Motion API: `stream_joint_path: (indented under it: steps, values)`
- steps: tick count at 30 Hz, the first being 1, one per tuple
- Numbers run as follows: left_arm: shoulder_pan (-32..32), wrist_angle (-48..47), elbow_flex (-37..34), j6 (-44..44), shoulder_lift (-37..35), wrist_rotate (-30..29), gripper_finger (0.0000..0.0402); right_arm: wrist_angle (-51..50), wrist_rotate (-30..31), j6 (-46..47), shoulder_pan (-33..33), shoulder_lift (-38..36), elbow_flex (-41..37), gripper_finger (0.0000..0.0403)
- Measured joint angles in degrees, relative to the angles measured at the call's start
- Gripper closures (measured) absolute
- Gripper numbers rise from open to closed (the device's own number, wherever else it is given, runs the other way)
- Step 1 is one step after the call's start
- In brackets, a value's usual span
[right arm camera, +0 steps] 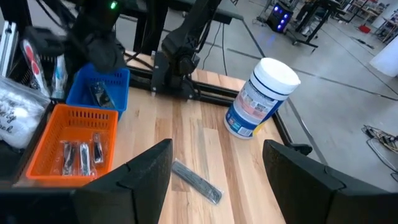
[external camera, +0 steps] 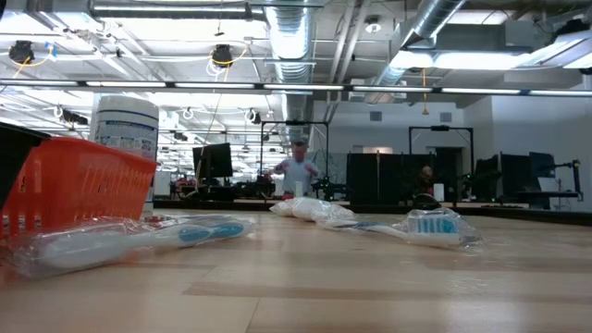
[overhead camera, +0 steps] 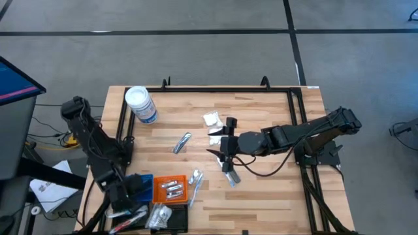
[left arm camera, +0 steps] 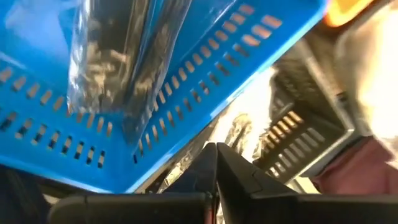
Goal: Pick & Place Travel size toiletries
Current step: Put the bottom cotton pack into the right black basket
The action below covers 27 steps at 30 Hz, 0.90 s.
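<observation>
White-lidded opaque jar (overhead camera: pixel 141 105) upright at a desk (overhead camera: pixel 261 189) corner; blue tray (overhead camera: pixel 139 188) beside orange tray (overhead camera: pixel 171 190).

One white-lidded jar (overhead camera: pixel 141 104), four square trays in blue (overhead camera: pixel 140 186), orange (overhead camera: pixel 171 190) and black (overhead camera: pixel 177 219), three silvery tubes (right arm camera: pixel 81 153) inside the orange tray, and two dark robot arms.

Both arms are black, built of chunky jointed segments. A thin black cable loops under the right arm (overhead camera: pixel 287 137). The right pincer (right arm camera: pixel 217 171) has broad matte-black fingers.
</observation>
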Motion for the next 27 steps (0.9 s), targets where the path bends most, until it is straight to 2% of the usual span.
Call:
stream_joint_path:
  steps: [3, 12, 18, 23, 27]
  values:
    - [0.00, -0.46, 0.00, 3.12, -2.58, -4.91, 0.0401, -2.27, 0.00, 0.01, -0.05, 0.00, 0.00, 0.0159]
    - [1.03, -0.37, 0.00, 17.35, -8.82, -25.37, 0.0401, -11.48, 0.09, 4.08, -1.29, -1.10, -0.09, 0.0159]
    - [4.08, -0.32, 0.00, 28.14, -12.19, -35.57, 0.0401, -12.78, 0.36, 7.71, -4.37, -2.43, -1.95, 0.0159]
    - [8.24, 0.10, 0.00, 38.54, -15.49, -43.62, 0.0400, -8.05, 0.65, 10.02, -7.64, -7.96, -7.56, 0.0159]
    - [13.10, 1.17, 0.02, 46.34, -18.11, -45.23, 0.0400, -0.09, 0.06, 10.08, -9.43, -14.50, -14.94, 0.0159]
